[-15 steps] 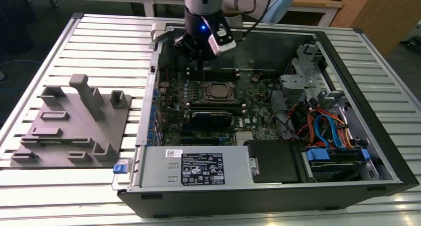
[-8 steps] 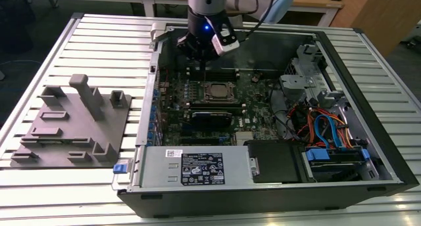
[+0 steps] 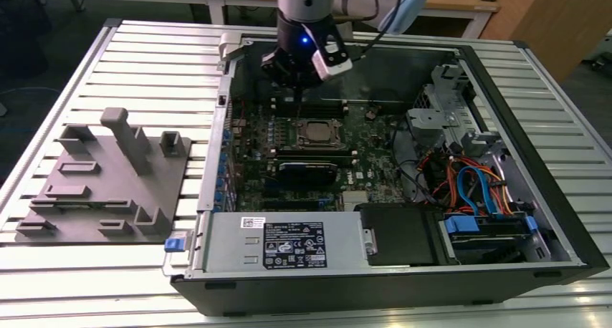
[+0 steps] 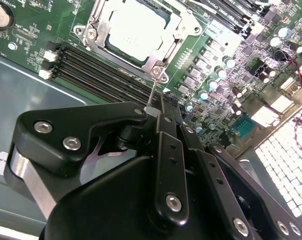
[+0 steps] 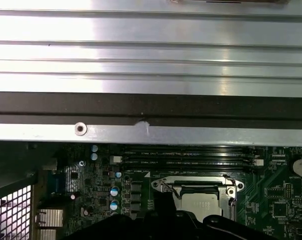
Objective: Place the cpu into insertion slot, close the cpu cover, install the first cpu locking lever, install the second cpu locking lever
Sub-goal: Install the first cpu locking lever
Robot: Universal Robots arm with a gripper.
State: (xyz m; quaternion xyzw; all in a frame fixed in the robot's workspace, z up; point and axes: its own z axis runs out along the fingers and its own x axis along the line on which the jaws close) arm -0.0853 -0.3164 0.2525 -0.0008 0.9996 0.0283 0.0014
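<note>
Cpu (image 4: pixel 135 30) sits under the closed cpu cover (image 4: pixel 158 64). Fingers (image 4: pixel 167 131) are pinched together just beside that cover, touching the thin locking lever (image 4: pixel 153 90) at its end.

— Where do we look from in the exterior view?
— From high off the worktop (image 3: pixel 143 56), down into the open computer case (image 3: pixel 383 288); the insertion slot (image 3: pixel 317 133) sits far off, mid-frame.
— And our wrist views?
— Both sit close above that insertion slot, facing it over our hand (image 4: pixel 158 110); all three views share it.
</note>
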